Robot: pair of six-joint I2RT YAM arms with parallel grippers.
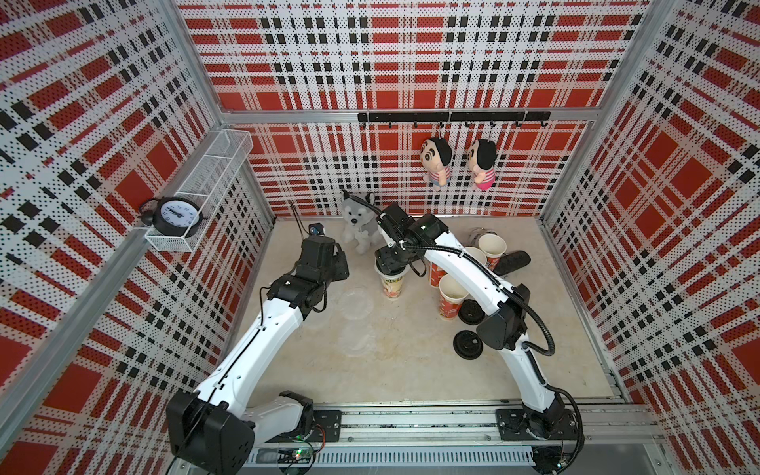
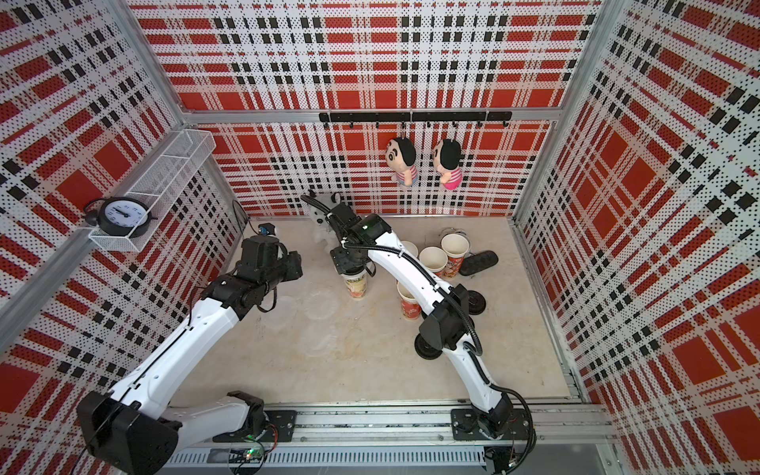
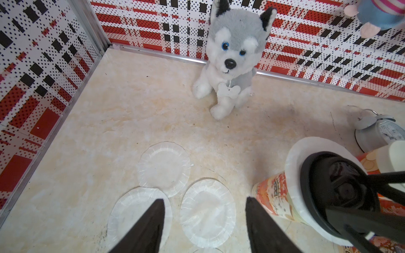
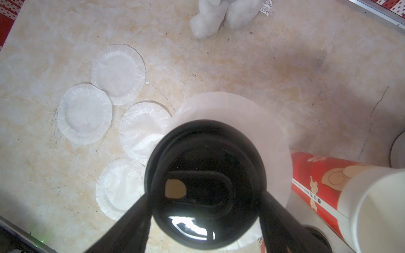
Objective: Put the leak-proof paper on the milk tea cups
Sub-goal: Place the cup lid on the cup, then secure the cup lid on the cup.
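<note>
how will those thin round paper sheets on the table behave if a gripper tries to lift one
Probably floppy and very light: the paper sheets are thin enough that the table shows through. They lie flat, so an edge may be hard to catch. Two overlap, so one could drag its neighbour along.

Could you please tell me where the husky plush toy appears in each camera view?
In a top view: husky plush toy at the far back, clearly seen.
In a top view: same spot, the toy mostly hidden behind the right arm.
Left wrist: upper middle, facing the camera.
Right wrist: only white paws, top edge.
Shared landmark: the paper-covered cup under a black lid, in front of it.
</note>
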